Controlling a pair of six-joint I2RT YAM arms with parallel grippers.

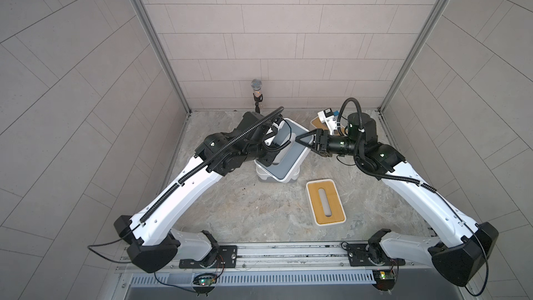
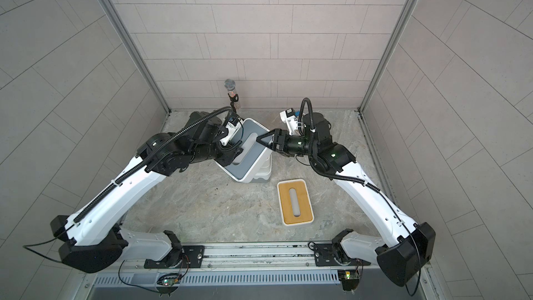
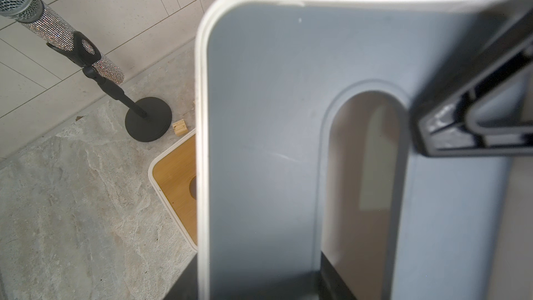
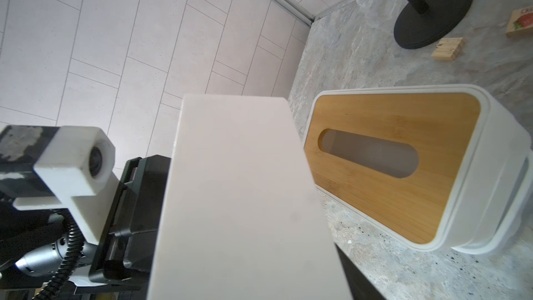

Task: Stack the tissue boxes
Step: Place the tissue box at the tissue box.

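We see the grey-lidded tissue box [image 1: 294, 157] tilted over the white stack [image 2: 264, 173] at the far middle of the table [image 1: 245, 212]. The left gripper [image 1: 270, 159] is clamped on its near end. The right gripper [image 1: 301, 140] straddles its far edge — whether it pinches, we cannot tell. The near bamboo-lidded box [image 1: 337, 207] lies front right — the far bamboo-lidded box [image 4: 389, 206] back right.

Only cut-off, unreadable letters on a small wooden block [image 4: 520, 25].
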